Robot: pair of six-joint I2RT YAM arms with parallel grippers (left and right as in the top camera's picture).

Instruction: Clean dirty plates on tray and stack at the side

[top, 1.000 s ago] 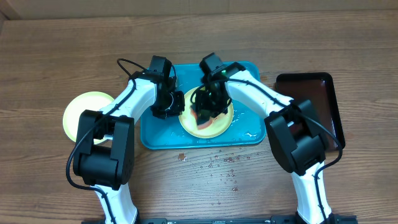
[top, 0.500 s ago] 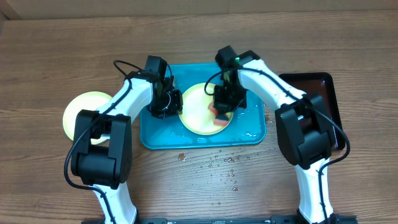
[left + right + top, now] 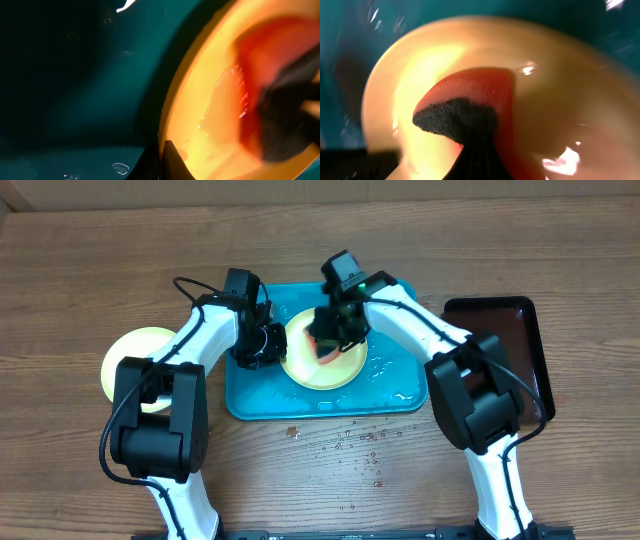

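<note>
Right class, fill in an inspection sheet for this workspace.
Surface: wooden table, water droplets in front of the turquoise tray.
Job's things: one plate on the tray; second plate on the table, left.
Clutter: dark tray at right.
Pincers: right pincer shut on an orange sponge over the plate; left pincer at the plate's left rim, grip unclear.
Cables: black cable looping off the left arm.
Surroundings: tan strip along the far edge.
</note>
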